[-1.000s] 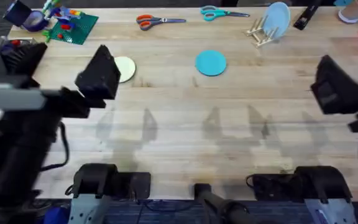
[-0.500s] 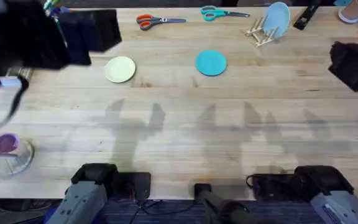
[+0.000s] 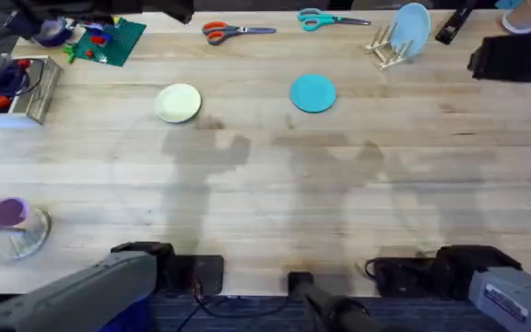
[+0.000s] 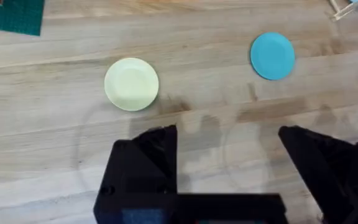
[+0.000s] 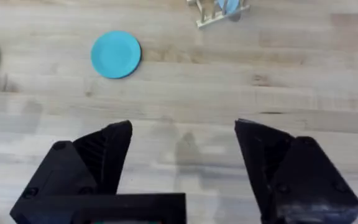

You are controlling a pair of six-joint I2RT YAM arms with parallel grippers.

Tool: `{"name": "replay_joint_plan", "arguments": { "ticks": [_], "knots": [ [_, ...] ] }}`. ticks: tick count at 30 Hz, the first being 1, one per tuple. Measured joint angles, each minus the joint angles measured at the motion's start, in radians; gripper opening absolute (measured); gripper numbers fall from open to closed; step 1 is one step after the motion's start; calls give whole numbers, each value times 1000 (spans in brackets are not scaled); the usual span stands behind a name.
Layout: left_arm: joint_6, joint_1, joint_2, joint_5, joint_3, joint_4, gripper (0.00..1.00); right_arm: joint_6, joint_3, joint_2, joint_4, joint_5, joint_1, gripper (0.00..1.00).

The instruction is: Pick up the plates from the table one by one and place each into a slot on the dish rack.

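Two plates lie flat on the table: a cream-yellow plate left of centre and a teal plate near the middle. The dish rack stands at the far right with a light blue plate upright in a slot. In the left wrist view my left gripper hangs open and empty high above the table, with the cream-yellow plate and teal plate beyond it. My right gripper is also open and empty, high up, facing the teal plate and the rack.
Orange scissors and teal scissors lie along the far edge. A green baseplate with blocks sits far left, a metal box at the left edge, a stand with purple and blue cups near left. Dark arm shapes sit at top left and top right.
The left arm has swung away from the cream-yellow plate toward the far edge, and the right arm has drawn back toward the far right. Both plates on the table stayed put.
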Motion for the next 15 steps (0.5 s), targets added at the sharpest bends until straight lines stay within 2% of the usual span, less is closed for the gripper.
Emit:
{"name": "replay_joint_plan", "arguments": {
  "ticks": [7,14,15],
  "knots": [
    [0,0,53,0,21,15,993,0,84,136,-46,0,0,995],
    [-2,0,53,0,22,15,984,0,86,160,-56,0,0,995],
    [-6,0,53,0,22,15,613,0,90,160,-56,0,0,995]
  ]
}}
